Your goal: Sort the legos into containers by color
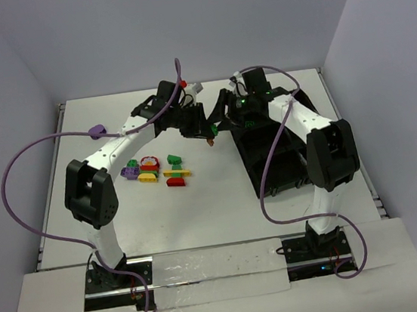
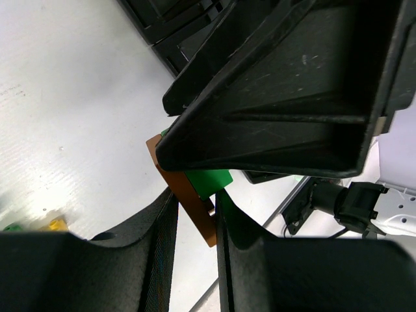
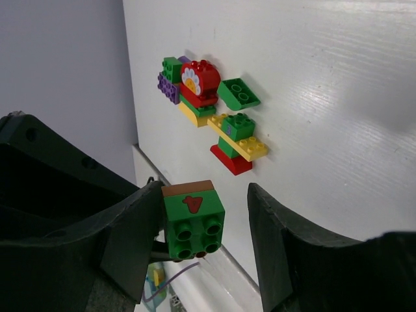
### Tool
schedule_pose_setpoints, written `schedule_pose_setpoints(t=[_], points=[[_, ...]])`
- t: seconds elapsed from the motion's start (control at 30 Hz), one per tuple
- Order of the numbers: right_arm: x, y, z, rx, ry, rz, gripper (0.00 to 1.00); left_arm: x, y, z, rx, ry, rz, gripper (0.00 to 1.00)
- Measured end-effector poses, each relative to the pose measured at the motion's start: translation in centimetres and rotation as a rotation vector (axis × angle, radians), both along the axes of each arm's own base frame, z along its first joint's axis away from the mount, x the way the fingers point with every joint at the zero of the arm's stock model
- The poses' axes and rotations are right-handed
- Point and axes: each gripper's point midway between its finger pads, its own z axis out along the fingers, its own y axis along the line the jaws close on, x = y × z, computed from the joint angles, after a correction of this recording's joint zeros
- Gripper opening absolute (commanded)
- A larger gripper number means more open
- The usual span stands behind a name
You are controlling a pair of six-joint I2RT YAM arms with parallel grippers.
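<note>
Legos (image 1: pixel 157 170) lie on the table (image 1: pixel 223 215), left of the tray (image 1: pixel 259 161).

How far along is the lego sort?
Done: a green brick shows in the tray, which the right arm partly hides. In hand: the left tool clamps a green brick with an orange plate; the right tool straddles it, open. Left: the brick cluster on the table, unsorted.
</note>
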Motion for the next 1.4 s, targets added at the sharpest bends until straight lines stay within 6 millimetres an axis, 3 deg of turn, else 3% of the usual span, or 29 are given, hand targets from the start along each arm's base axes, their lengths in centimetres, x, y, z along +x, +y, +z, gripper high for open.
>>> schedule_pose_setpoints(t=[0.37,0.53,0.6,0.7,0.8,0.97,1.03,1.13,1.4], points=[[-0.3,0.8,0.1,0.105,0.028,0.005,0.49,0.5,0.8,0.2,-0.011,0.009,0.011,0.00],[-0.3,0.7,0.4,0.126,0.033,-0.006,0.06,0.8,1.0,0.2,-0.014,0.003,0.012,0.00],[-0.3,0.7,0.6,0.130,0.037,-0.012,0.00,0.9,0.9,0.3,-0.015,0.000,0.012,0.00],[-0.3,0.6,0.6,0.128,0.039,-0.019,0.00,0.9,0.9,0.3,-0.015,-0.001,0.011,0.04],[-0.3,0.6,0.7,0.127,0.037,-0.023,0.00,0.9,0.9,0.3,-0.016,-0.003,0.011,0.21],[-0.3,0.4,0.6,0.114,0.035,-0.034,0.00,0.8,1.0,0.3,-0.016,0.002,0.012,0.35],[-0.3,0.3,0.8,0.107,0.029,-0.038,0.00,0.8,1.1,0.3,-0.015,0.006,0.012,0.47],[-0.4,0.1,1.0,0.095,0.023,-0.045,0.00,1.0,1.3,0.3,-0.015,0.007,0.016,0.58],[-0.5,-0.4,1.4,0.070,0.003,-0.063,0.00,1.2,1.6,0.2,-0.013,0.007,0.021,0.56]])
